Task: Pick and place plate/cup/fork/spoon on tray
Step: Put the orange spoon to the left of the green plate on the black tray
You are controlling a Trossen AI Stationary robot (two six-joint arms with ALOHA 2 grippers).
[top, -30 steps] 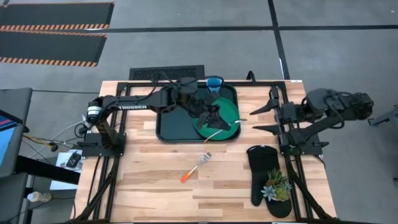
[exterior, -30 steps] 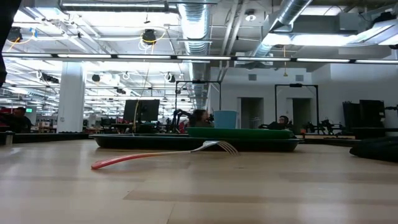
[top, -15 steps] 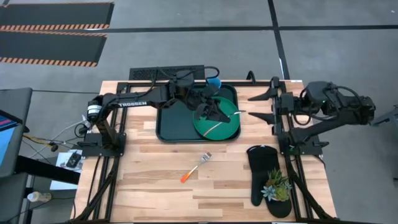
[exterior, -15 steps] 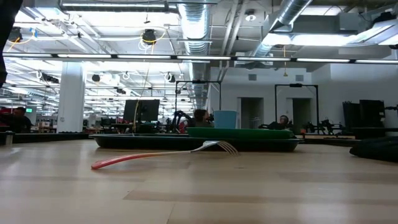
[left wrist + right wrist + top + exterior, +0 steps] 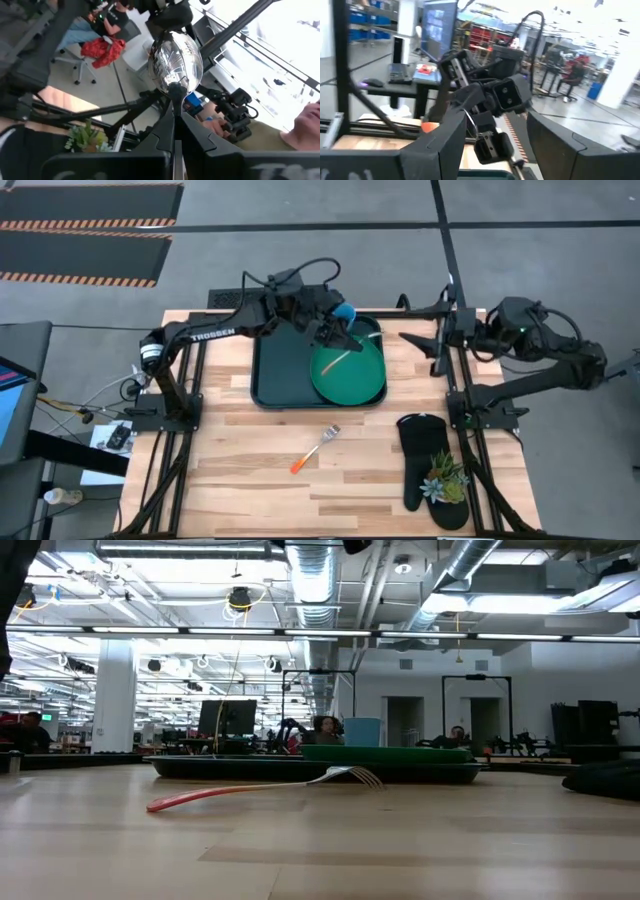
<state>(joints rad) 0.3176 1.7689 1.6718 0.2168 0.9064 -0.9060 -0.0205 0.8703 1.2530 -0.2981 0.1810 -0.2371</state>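
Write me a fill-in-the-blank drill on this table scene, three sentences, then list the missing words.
1. The left gripper is shut on the ____, held above the tray.
2. The orange-handled fork lies on the bare ____, outside the tray.
3. The green plate lies in the tray, and the blue ____ sits at the tray's far edge, partly hidden by the left arm.

Missing words: spoon; table; cup
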